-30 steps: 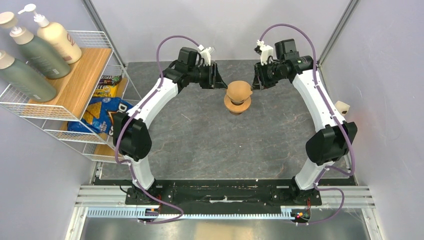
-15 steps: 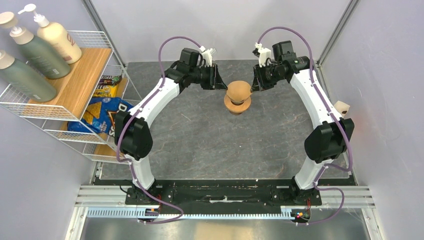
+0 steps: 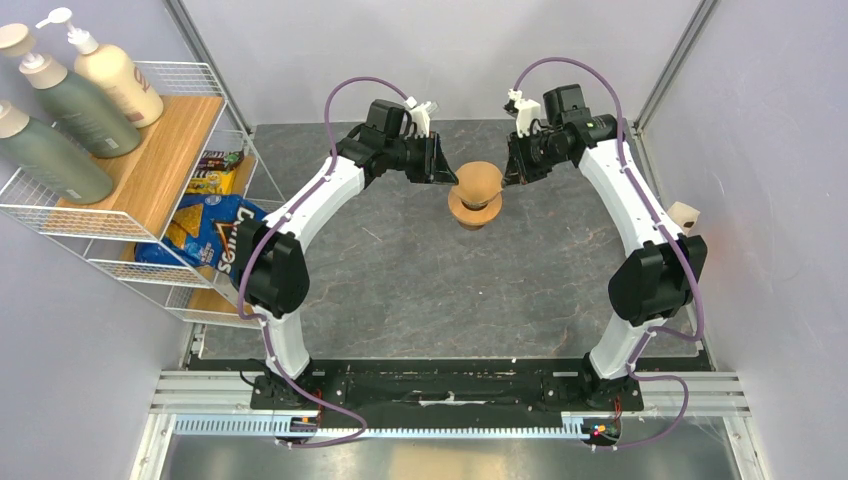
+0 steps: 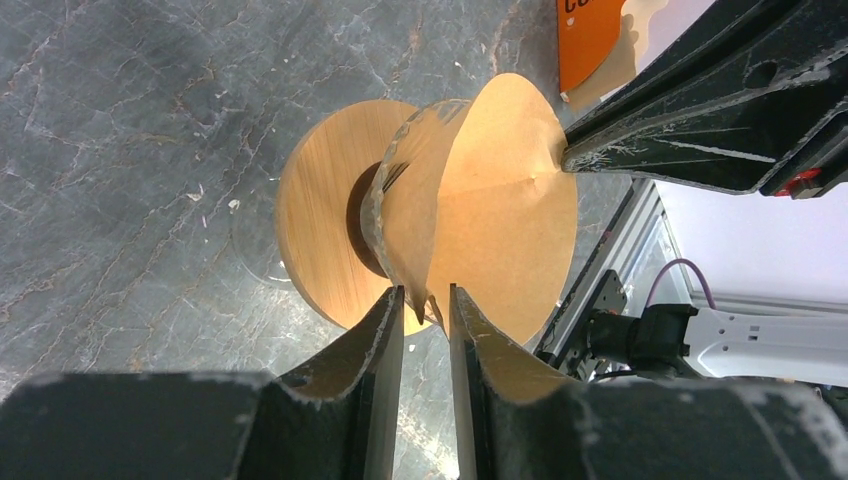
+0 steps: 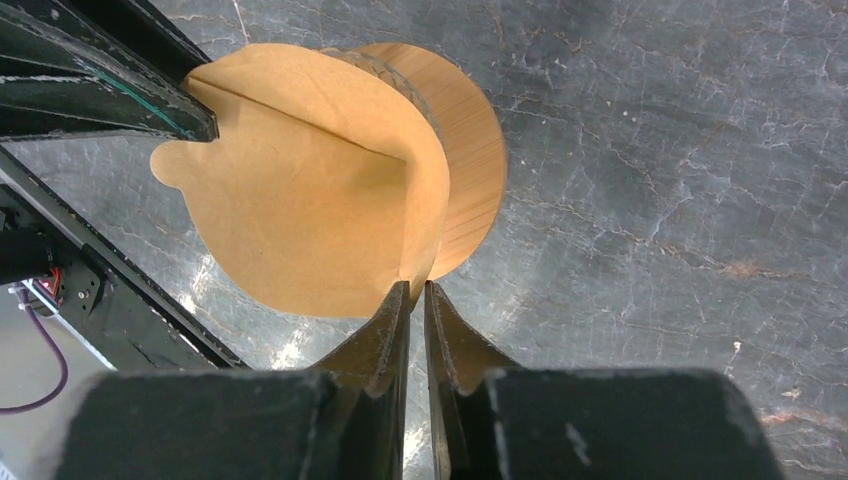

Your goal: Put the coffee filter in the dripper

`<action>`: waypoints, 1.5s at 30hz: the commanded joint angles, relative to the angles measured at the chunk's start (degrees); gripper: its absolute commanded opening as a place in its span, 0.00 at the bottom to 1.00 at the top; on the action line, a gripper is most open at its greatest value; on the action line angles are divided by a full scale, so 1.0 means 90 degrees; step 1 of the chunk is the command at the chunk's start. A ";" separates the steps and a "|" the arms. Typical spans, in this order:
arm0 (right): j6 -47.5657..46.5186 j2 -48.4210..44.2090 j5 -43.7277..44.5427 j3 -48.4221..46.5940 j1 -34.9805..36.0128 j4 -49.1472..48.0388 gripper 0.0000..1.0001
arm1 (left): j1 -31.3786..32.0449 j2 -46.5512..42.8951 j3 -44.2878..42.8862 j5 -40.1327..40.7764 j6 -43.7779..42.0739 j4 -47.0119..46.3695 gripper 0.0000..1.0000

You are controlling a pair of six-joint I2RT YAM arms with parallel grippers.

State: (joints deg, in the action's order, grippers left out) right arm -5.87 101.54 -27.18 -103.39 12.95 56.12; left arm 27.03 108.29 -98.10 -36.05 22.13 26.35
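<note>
Top external view: we find the dripper (image 3: pixel 470 214) standing on the worktop (image 3: pixel 400 290) in its far half, about midway between the left and right edges; the coffee filter (image 3: pixel 478 180) sits on top of it; the left gripper (image 3: pixel 452 174) meets the filter's left rim and the right gripper (image 3: pixel 505 174) meets its right rim; at the left edge a wire rack (image 3: pixel 60 214) carries bottles (image 3: pixel 75 100) and a chip bag (image 3: pixel 205 235); a small beige object (image 3: pixel 683 213) lies at the right edge.

Left wrist view: the left gripper (image 4: pixel 425 300) is set narrow, with a slim gap between its jaws; the rim of the coffee filter (image 4: pixel 500 200) lies in that gap, but we cannot tell whether the pads press the paper; the filter is spread into a cone, and its lower part sits behind the ribbed glass of the dripper (image 4: pixel 320 240), which is ringed by its wood collar; the right gripper (image 4: pixel 566 160) pinches the opposite rim, and a crease runs out from that point.

Right wrist view: the right gripper (image 5: pixel 417 292) is almost closed, clamped on the rim of the coffee filter (image 5: pixel 310 210); the dripper (image 5: pixel 478 170) shows just behind the paper; the left gripper (image 5: pixel 205 128) touches the far rim.
</note>
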 commanded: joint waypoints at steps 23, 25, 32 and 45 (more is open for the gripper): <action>-0.0052 -0.0526 -0.0398 -0.0509 -0.0001 -0.0166 0.76 | -0.0008 -0.0664 -0.0570 0.0585 -0.0497 0.0488 0.89; -0.0025 -0.0693 -0.0363 -0.0504 -0.0013 -0.0321 0.85 | -0.0088 -0.0767 -0.0639 0.0573 -0.0638 0.0680 0.90; 0.0351 -0.1512 0.0023 -0.0225 -0.0131 -0.1045 0.97 | -0.0493 -0.1344 -0.1033 0.1105 -0.1323 0.1480 0.92; 0.1012 -0.3727 0.1566 0.2217 -0.0570 -0.1821 0.97 | -0.0759 -0.1972 -0.1454 0.1986 -0.2801 0.4257 0.95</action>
State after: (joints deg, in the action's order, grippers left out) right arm 1.37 71.79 -18.50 -89.08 8.14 42.04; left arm 20.21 91.11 -109.01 -20.49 4.97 51.11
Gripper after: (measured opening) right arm 0.968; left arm 0.943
